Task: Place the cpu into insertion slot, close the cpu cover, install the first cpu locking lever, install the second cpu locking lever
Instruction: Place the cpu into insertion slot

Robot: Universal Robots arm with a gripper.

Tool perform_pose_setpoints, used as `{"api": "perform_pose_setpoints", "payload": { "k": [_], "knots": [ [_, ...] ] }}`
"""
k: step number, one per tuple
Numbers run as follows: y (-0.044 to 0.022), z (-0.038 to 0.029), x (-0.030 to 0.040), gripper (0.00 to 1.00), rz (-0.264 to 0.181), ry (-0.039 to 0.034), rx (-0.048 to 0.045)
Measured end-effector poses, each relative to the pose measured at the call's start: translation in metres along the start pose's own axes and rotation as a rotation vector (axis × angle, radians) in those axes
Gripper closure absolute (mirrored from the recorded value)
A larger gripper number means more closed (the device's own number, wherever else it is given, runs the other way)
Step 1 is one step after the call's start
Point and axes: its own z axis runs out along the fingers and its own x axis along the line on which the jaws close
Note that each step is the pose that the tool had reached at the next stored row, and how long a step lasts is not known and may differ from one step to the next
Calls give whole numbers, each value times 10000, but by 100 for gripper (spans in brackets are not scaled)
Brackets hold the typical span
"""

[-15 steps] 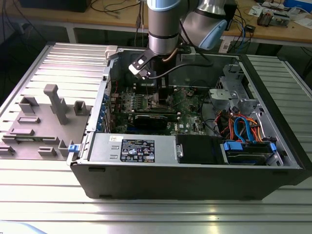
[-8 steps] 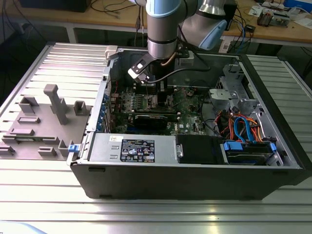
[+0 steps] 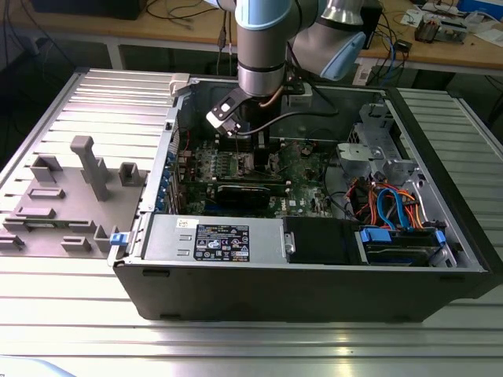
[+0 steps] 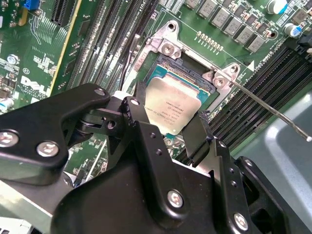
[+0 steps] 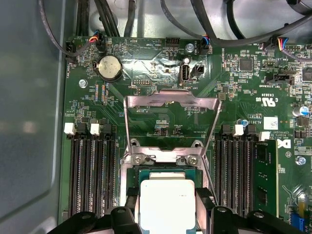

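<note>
- one end effector [image 3: 253,132] is seen low inside the open computer case [image 3: 314,290] in the exterior view.
- second wrist view: the cpu [image 4: 175,109] is gripped just above the insertion slot [image 4: 183,66]; placing is judged in hand.
- first wrist view: the cpu cover [image 5: 170,99] is raised; square alignment is judged needed.

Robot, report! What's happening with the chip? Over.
Gripper jaws shut on chip. Chip just above socket, not seated. Cover flipped open, nothing blocking.
</note>
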Motion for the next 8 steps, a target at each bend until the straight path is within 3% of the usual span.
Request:
{"api": "perform_pose_setpoints", "payload": {
  "k": [8],
  "knots": [
    [-8, 23, 6, 46, 66, -3, 1]
  ]
}}
